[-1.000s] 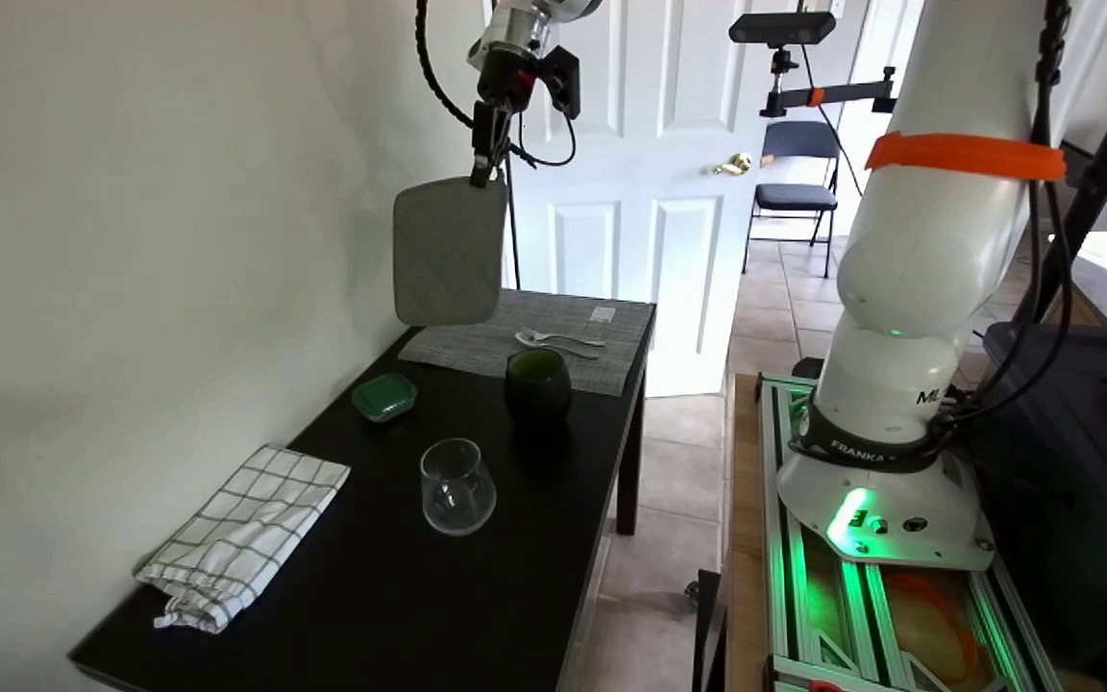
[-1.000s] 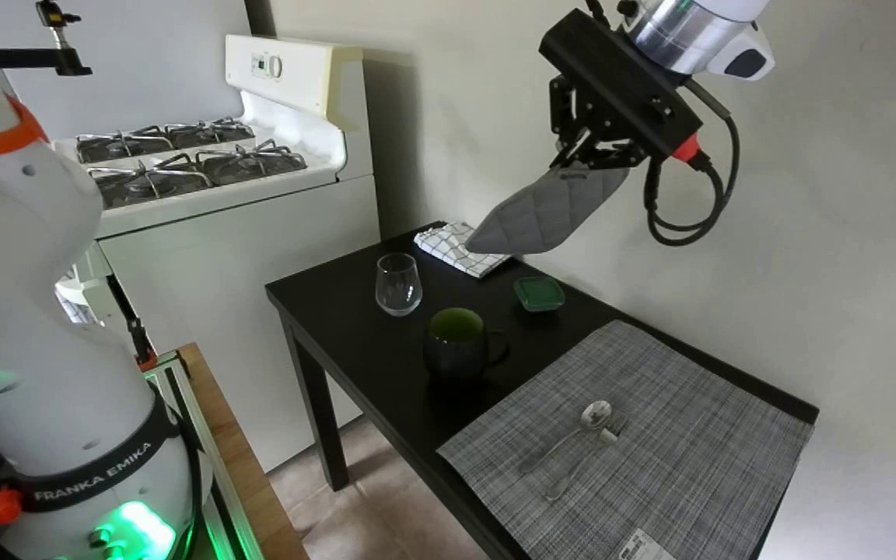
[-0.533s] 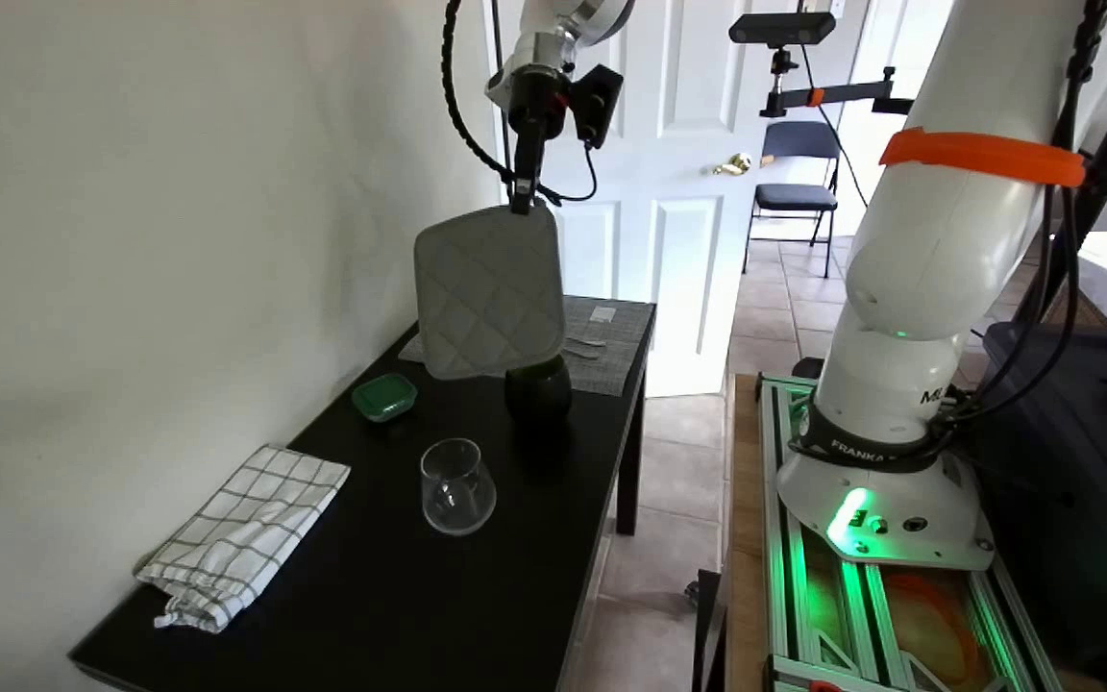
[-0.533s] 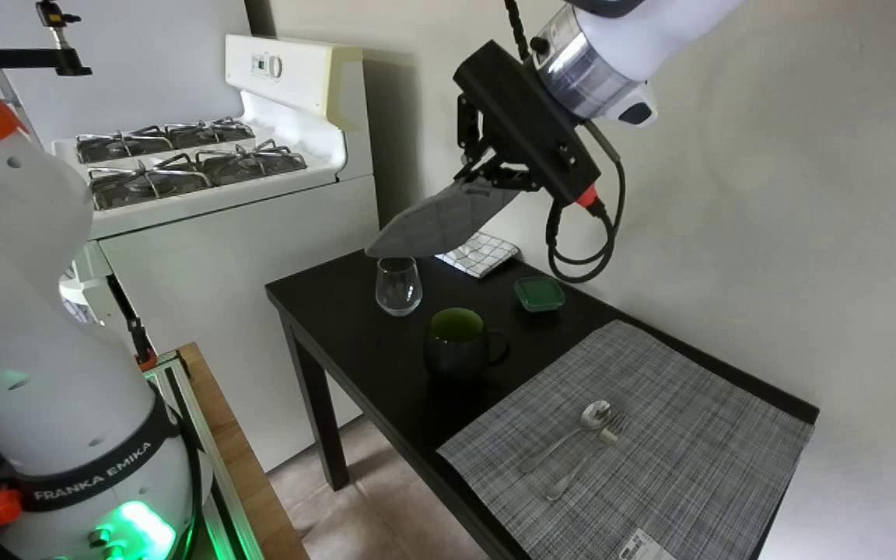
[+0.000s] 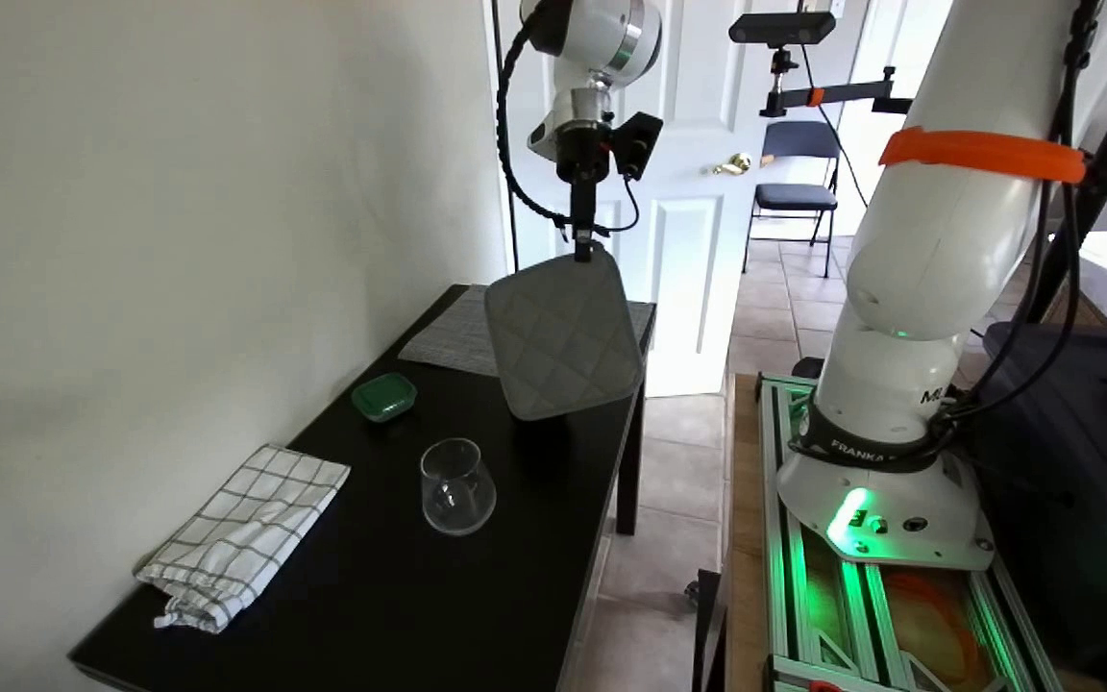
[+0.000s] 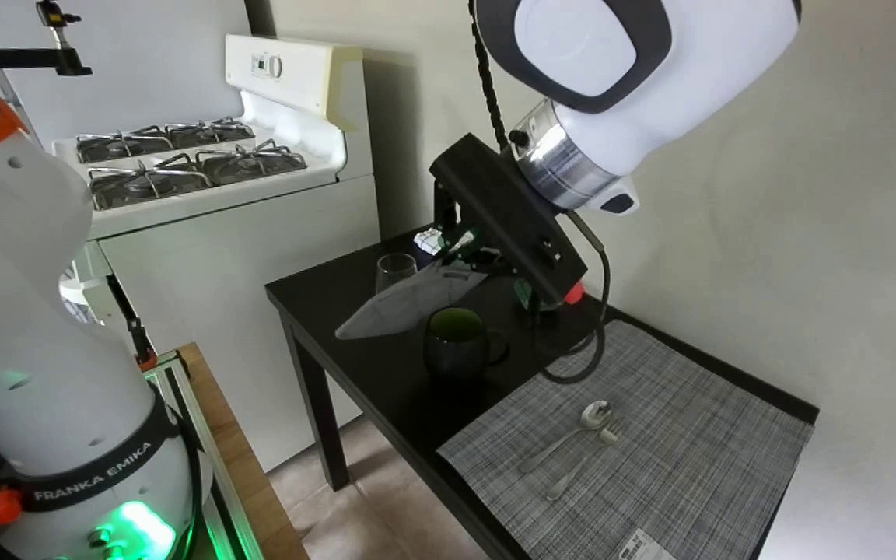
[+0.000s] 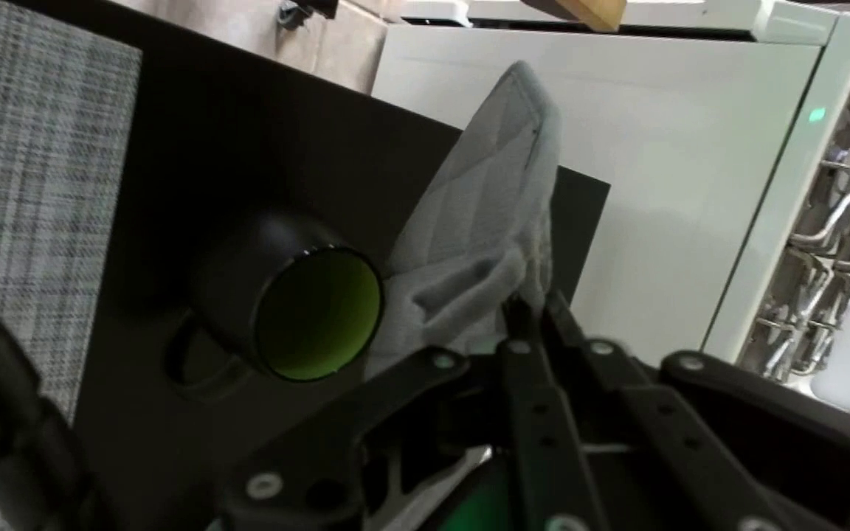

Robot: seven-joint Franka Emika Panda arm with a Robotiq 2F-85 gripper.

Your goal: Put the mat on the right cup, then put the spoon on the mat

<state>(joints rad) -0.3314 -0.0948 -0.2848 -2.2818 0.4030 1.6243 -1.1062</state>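
My gripper [image 5: 582, 252] is shut on the edge of the grey quilted mat [image 5: 563, 332], which hangs tilted below it. In an exterior view [image 6: 409, 302] the mat's lower end is beside the dark cup [image 6: 454, 354], at about rim height. In the wrist view the mat [image 7: 484, 177] lies right of the cup [image 7: 322, 317], whose green inside is open and uncovered. I cannot tell whether they touch. The fingertips [image 7: 532, 302] pinch the mat. The silvery spoon [image 6: 595, 415] lies on the grey placemat and is hidden behind the mat in an exterior view.
A clear glass [image 5: 457, 490], a green-lidded container [image 5: 384, 397] and a white checkered cloth [image 5: 246, 538] stand on the black table. A fork [image 6: 608, 437] lies beside the spoon on the placemat [image 6: 697, 435]. A wall borders the table; a stove [image 6: 222, 155] is beyond.
My gripper has carried the mat across the table and down towards the cup. The mat now covers most of the cup in an exterior view. The objects on the table have not moved.
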